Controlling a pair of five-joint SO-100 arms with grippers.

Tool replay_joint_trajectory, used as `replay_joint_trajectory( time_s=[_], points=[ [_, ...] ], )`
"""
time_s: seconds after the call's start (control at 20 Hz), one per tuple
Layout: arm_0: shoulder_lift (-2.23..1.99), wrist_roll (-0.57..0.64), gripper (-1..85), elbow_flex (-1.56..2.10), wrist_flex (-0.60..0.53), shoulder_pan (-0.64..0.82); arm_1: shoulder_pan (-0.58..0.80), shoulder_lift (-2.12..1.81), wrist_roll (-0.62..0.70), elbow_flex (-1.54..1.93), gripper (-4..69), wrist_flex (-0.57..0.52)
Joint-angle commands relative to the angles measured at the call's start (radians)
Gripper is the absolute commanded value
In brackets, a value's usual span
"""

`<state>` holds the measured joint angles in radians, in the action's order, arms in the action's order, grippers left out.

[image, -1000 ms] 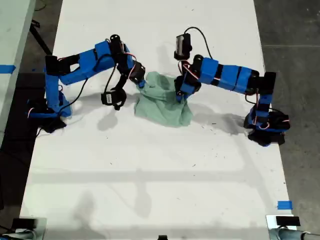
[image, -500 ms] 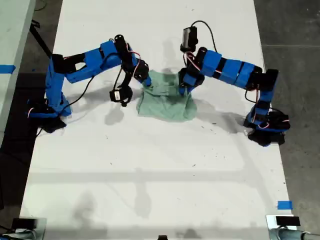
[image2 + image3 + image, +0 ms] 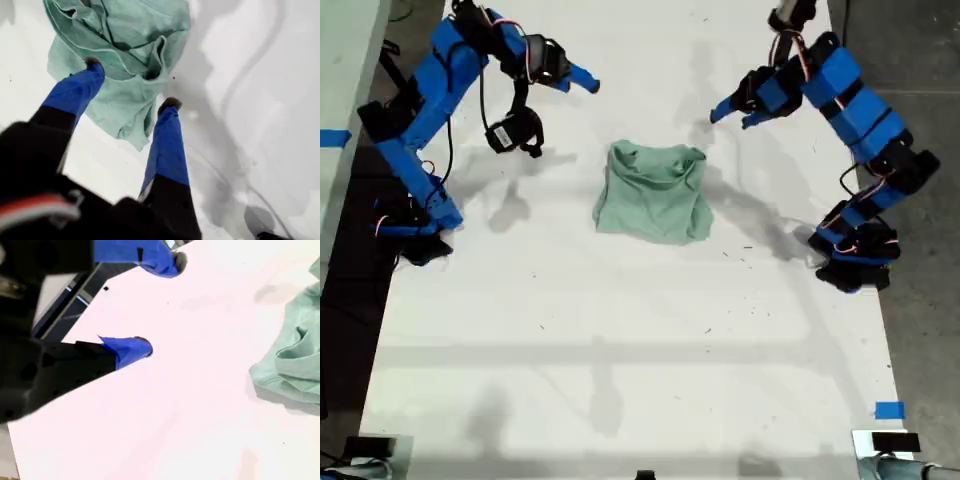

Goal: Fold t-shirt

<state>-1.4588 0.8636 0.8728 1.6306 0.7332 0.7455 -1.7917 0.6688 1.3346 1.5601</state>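
Both grippers, first [image 3: 131, 82] and second [image 3: 162, 302], hang wide open and empty above the table [image 3: 620, 350]. T-shirt [image 3: 653, 192] lies bunched between the arms; folds hide its sleeves.

One t-shirt [image 3: 654, 192] is counted on one white worktop [image 3: 620, 350]; two blue arms are counted, each with one gripper.

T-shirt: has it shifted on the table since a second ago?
Barely. The t-shirt lies at the same spot on the white table in the exterior view, but both grippers have let go and its top edge has dropped flatter.
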Motion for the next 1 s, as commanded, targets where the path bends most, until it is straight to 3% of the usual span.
replay_joint_trajectory(
  time_s=[0.0,0.25,0.45,0.6,0.75,0.95],
  points=[
    [-0.210,-0.003,24.2,0.109,0.009,0.009,0.032,-0.258,0.002,0.144,24.7,0.011],
    [-0.719,-0.100,0.1,0.710,-0.132,-0.098,-0.115,-0.721,-0.132,0.540,9.5,0.006],
    [-1.160,-0.267,0.0,1.246,-0.255,-0.247,-0.379,-1.028,-0.295,0.850,0.3,-0.069],
    [-1.397,-0.396,0.0,1.580,-0.313,-0.336,-0.548,-1.025,-0.374,0.977,-1.2,-0.206],
    [-1.649,-0.446,0.0,1.801,-0.321,-0.360,-0.623,-0.772,-0.356,0.948,-1.1,-0.436],
    [-1.686,-0.459,0.0,1.867,-0.341,-0.359,-0.634,-0.331,-0.267,0.618,-1.1,-0.545]
  ],
)
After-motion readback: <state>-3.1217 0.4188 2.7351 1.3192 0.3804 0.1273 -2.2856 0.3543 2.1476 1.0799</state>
